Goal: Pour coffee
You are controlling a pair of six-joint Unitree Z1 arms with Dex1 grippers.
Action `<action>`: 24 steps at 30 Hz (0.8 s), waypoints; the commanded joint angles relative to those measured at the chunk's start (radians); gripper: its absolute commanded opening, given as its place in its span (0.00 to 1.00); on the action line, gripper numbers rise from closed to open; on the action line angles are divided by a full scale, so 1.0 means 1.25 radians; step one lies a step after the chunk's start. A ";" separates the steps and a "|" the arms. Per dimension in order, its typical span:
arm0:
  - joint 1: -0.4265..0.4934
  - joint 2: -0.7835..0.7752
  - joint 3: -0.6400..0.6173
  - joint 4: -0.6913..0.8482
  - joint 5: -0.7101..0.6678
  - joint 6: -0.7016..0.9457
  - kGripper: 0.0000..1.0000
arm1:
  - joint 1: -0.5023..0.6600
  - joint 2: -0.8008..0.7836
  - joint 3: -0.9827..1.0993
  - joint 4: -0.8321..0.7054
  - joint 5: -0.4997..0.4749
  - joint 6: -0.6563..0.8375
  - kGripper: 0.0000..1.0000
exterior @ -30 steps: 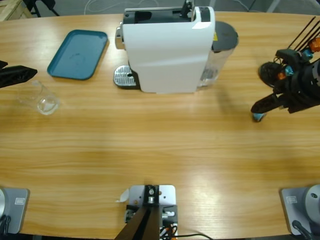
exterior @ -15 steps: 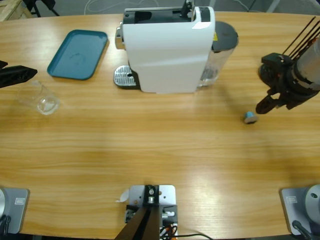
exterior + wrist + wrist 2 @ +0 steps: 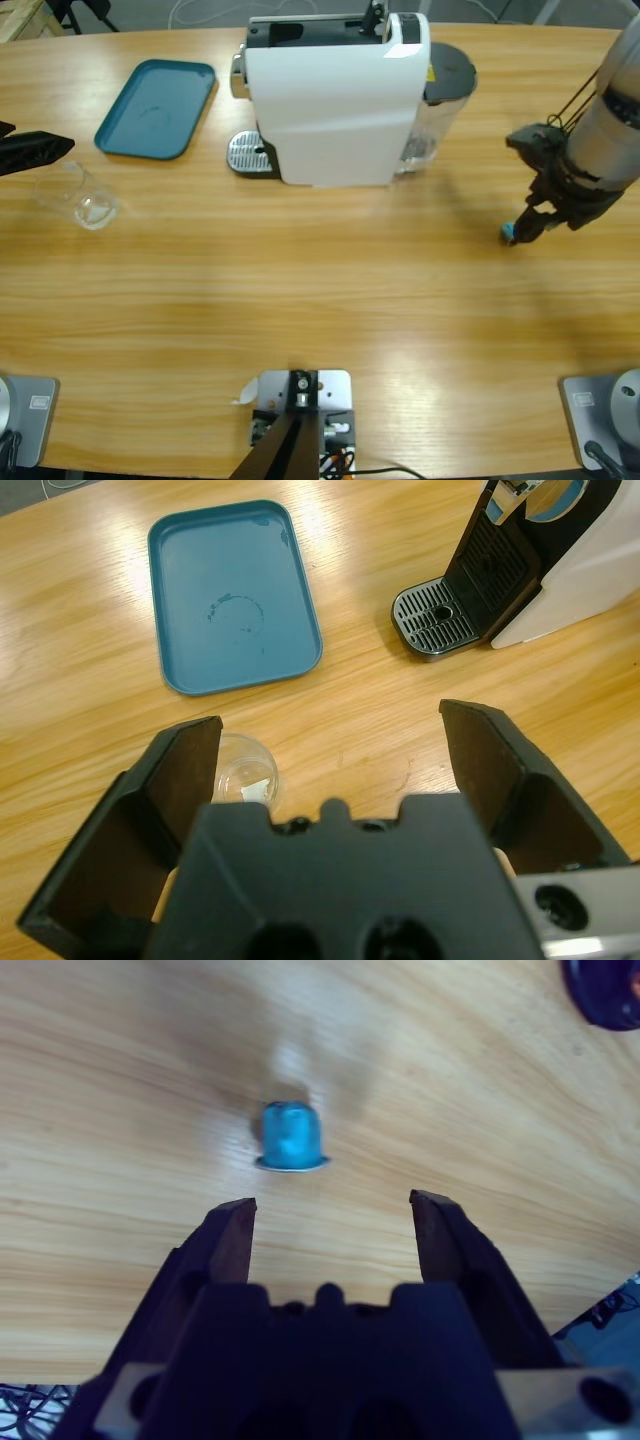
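Looking down from the high view, you see a long desk of pale wood point(image 3: 300, 290) with a white boxy coffee machine point(image 3: 330, 95) standing at its far middle, a black top and a round metal drip grille at its left foot. A small yellow label sits on its right side, too small to read. Left of the machine lies a teal rectangular plastic tray point(image 3: 157, 108), flat on the desk. Near the left edge stands a small clear glass tumbler point(image 3: 82, 198), and just beside it the left gripper point(image 3: 35, 150) shows as a black shape coming in from the edge. At the right, the silver right arm ends in the right gripper point(image 3: 525, 228), close over a small blue coffee capsule point(image 3: 510, 235) on the desk.

In the left wrist view, your left gripper point(image 3: 330, 750) has its jaws spread wide with nothing between them. The glass tumbler point(image 3: 243, 778) stands just beside the left-hand jaw, and I cannot tell whether any coffee lies in it. Beyond it lie the teal tray point(image 3: 235, 595), marked with a faint ring, and the machine's drip grille point(image 3: 440, 620).

In the right wrist view, your right gripper point(image 3: 330, 1225) also has its jaws apart and grips nothing. The blue capsule point(image 3: 291, 1136) lies on its side on the desk point(image 3: 120, 1080) just ahead of the jaw tips, apart from both. No writing can be read on it.
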 commanded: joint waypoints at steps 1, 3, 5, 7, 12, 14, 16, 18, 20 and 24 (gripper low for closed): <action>-0.007 0.007 0.033 -0.009 0.009 -0.005 0.94 | 0.012 0.030 -0.022 -0.001 0.019 0.011 0.65; -0.007 0.008 0.033 -0.009 0.009 -0.005 0.94 | 0.012 0.040 -0.034 0.000 0.021 0.010 0.65; -0.007 0.008 0.033 -0.009 0.009 -0.005 0.94 | 0.011 0.053 -0.052 0.001 0.021 0.010 0.65; -0.007 0.008 0.034 -0.009 0.009 -0.005 0.94 | 0.011 0.070 -0.071 0.005 0.026 0.010 0.65; -0.007 0.007 0.034 -0.009 0.009 -0.005 0.94 | 0.011 0.098 -0.082 0.002 0.043 0.010 0.65; -0.007 0.007 0.034 -0.009 0.009 -0.005 0.94 | 0.011 0.109 -0.082 0.000 0.049 0.011 0.65; -0.007 0.007 0.034 -0.009 0.009 -0.005 0.94 | 0.011 0.115 -0.078 0.001 0.049 0.016 0.65; -0.007 0.007 0.034 -0.009 0.009 -0.005 0.94 | 0.011 0.118 -0.077 0.001 0.049 0.023 0.64; -0.007 0.007 0.034 -0.009 0.010 -0.005 0.94 | 0.011 0.122 -0.075 0.001 0.049 0.029 0.63; -0.007 0.008 0.034 -0.009 0.009 -0.005 0.94 | 0.011 0.128 -0.067 0.001 0.044 0.046 0.60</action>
